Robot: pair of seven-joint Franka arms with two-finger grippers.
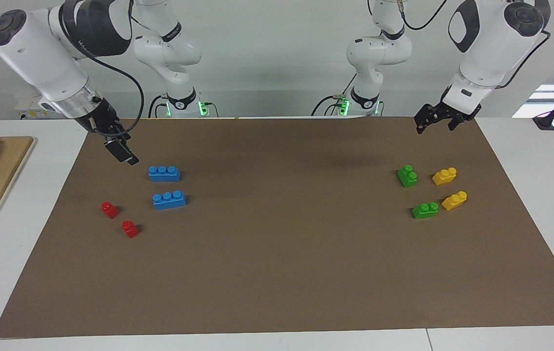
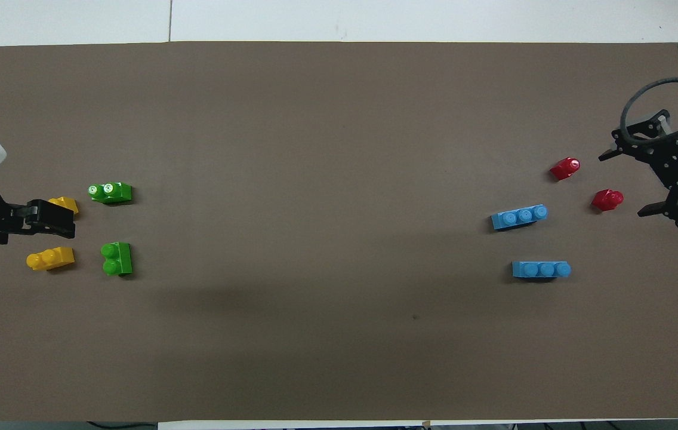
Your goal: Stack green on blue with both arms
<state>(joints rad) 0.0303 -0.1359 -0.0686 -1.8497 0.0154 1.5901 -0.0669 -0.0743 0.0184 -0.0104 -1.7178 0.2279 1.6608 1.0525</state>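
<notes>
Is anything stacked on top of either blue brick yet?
No. Both blue bricks show three bare studs; both green bricks sit on the mat. Nothing covers them.

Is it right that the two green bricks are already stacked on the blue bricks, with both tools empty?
No. The facing view shows both green bricks lying on the mat beside the yellow bricks, at the left arm's end, apart from the blue bricks. Both tools are empty.
</notes>
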